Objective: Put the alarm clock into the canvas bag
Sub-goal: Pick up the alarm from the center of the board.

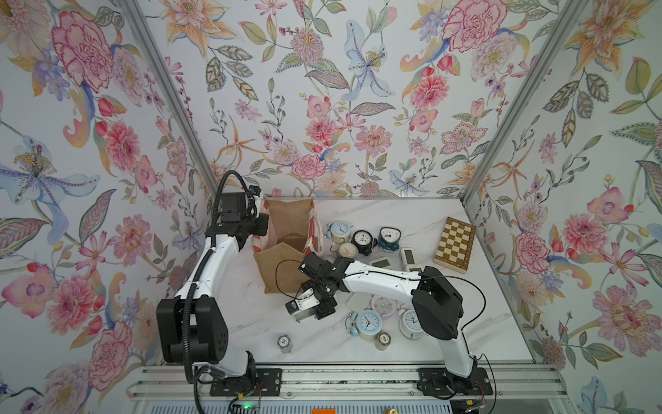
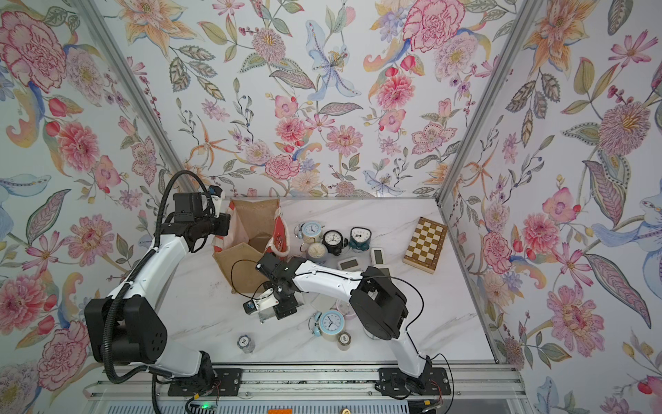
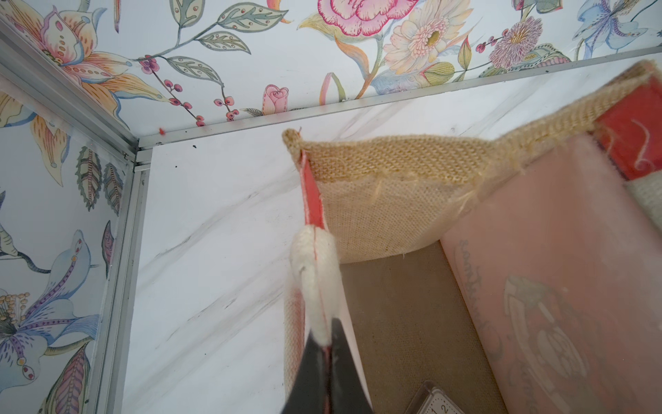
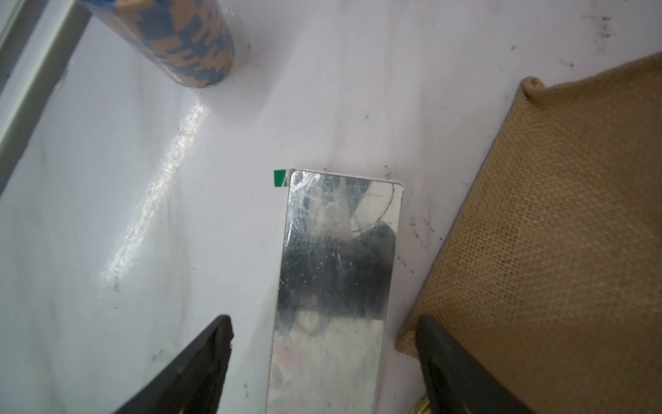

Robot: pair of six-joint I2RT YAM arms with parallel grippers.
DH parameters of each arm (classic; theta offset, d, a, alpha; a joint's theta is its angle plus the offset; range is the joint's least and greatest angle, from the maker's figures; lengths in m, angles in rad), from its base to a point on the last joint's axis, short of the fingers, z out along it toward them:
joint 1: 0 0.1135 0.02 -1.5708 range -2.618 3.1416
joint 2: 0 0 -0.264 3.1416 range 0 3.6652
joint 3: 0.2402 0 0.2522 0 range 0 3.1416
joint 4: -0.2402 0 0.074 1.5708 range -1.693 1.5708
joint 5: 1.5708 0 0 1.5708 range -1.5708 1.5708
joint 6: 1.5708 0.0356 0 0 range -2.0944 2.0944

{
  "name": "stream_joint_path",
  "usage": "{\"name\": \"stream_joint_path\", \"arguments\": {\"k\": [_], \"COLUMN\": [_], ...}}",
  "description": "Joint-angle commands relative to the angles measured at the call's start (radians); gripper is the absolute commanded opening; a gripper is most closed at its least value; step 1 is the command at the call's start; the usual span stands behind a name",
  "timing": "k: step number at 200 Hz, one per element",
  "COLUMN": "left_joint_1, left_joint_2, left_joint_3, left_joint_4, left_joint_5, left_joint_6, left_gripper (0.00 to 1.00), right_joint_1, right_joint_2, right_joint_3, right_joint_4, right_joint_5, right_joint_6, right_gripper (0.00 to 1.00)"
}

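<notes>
Left gripper [image 3: 327,346] pinched tight on the white handle [image 3: 315,272] at the canvas bag [image 1: 268,261] rim; bag upright, mouth open, far-left of the table [image 1: 394,215]. One alarm clock [image 3: 435,401] face visible on the bag floor. Right gripper [image 4: 324,322] jaws spread wide, straddling a flat mirrored slab [image 4: 336,251] lying just beside the bag; contact with slab: can't tell. More clocks [image 1: 362,239] further right, then chessboard [image 1: 455,244].
</notes>
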Motion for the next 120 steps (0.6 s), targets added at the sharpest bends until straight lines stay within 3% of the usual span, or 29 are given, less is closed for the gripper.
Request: {"name": "stream_joint_path", "arguments": {"k": [1, 79, 120], "left_joint_1": [0.006, 0.005, 0.002], "left_joint_2": [-0.022, -0.022, -0.022], "left_joint_3": [-0.027, -0.049, -0.052], "left_joint_4": [0.020, 0.033, 0.033], "left_joint_5": [0.024, 0.035, 0.042], "left_joint_6": [0.017, 0.030, 0.033], "left_gripper": [0.04, 0.04, 0.03], "right_joint_1": [0.007, 0.006, 0.006], "right_joint_2": [0.041, 0.104, 0.106], "right_joint_3": [0.042, 0.067, 0.056], "right_joint_4": [-0.067, -0.090, -0.091], "right_joint_5": [0.014, 0.048, 0.053], "right_joint_6": [0.034, 0.069, 0.071], "right_gripper": [0.86, 0.85, 0.75]}}
